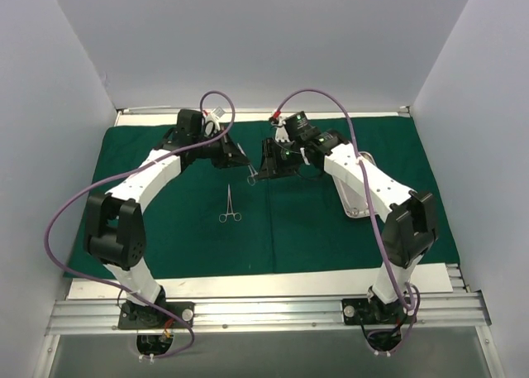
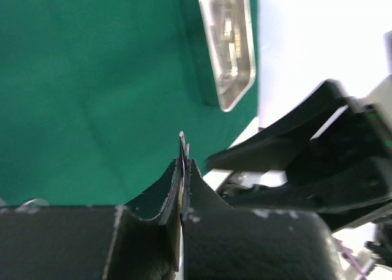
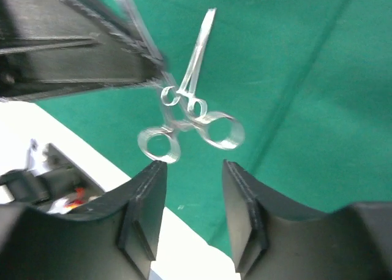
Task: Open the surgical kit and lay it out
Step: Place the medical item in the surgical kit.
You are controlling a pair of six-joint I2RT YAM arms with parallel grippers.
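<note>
Pinching a slim silver ring-handled forceps (image 2: 182, 142), the left gripper (image 2: 184, 166) is clamped; the right gripper (image 3: 193, 170) gapes near its rings. Another silver forceps (image 1: 231, 206) lies centrally on the dark green cloth drape (image 1: 182, 237), shiny steel tray (image 2: 228, 56) right.

I see plain white panels closing the space in: a far wall (image 1: 264, 39), a left wall (image 1: 41, 146) and a right wall (image 1: 488, 105). The light is even and soft. The white table (image 1: 273, 285) shows along its near edge, with a metal rail (image 1: 264, 312) across it. Nearer still is a grey strip (image 1: 264, 353), possibly the floor.
</note>
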